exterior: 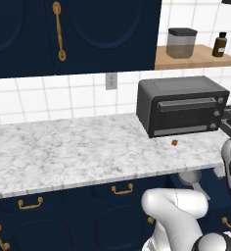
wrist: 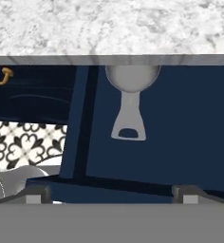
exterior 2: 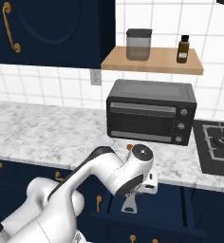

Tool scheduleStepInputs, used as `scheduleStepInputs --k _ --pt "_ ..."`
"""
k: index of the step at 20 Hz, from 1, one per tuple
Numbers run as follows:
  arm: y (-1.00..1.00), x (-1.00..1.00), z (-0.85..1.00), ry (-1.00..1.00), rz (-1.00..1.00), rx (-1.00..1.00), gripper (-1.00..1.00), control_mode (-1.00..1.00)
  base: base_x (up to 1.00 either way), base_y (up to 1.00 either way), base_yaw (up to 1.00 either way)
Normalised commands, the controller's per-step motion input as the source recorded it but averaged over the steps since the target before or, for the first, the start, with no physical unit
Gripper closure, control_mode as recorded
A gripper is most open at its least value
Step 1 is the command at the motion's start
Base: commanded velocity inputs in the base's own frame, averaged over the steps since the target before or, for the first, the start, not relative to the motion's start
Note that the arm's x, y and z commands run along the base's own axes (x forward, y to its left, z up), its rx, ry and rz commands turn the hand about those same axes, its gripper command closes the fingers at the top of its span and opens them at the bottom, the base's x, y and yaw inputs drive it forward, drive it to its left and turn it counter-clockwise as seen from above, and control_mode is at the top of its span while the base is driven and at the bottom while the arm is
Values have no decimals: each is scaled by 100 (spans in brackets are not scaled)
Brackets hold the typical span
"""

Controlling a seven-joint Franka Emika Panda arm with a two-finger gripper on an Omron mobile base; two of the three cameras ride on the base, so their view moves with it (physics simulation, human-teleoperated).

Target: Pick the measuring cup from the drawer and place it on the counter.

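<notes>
Counter [exterior: 63, 147] spans mid-frame in both base views, toaster oven [exterior 2: 152, 111] standing on it at right. Open dark blue drawer [wrist: 180, 133] sits below the counter edge; inside lies the measuring cup [wrist: 131, 90], bowl tucked under the marble lip at upper centre of the hand view, handle pointing down-frame. Gripper [wrist: 113, 193] at the bottom edge, jaws spread wide, cup well apart above them. Tiny brown cube [exterior: 174, 142] on the counter before the oven.
</notes>
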Motion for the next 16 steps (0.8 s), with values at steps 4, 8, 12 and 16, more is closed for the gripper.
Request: scheduleStepInputs --k 4,8,12,16 --pt "-2 32 -43 0 9 10 -100 -100 0 0 0" --pt "-13 31 -37 1 8 10 -100 -100 0 0 0" --pt "-27 26 -22 0 5 9 -100 -100 0 0 0" --pt "-32 18 -10 0 1 5 -100 -100 0 0 0"
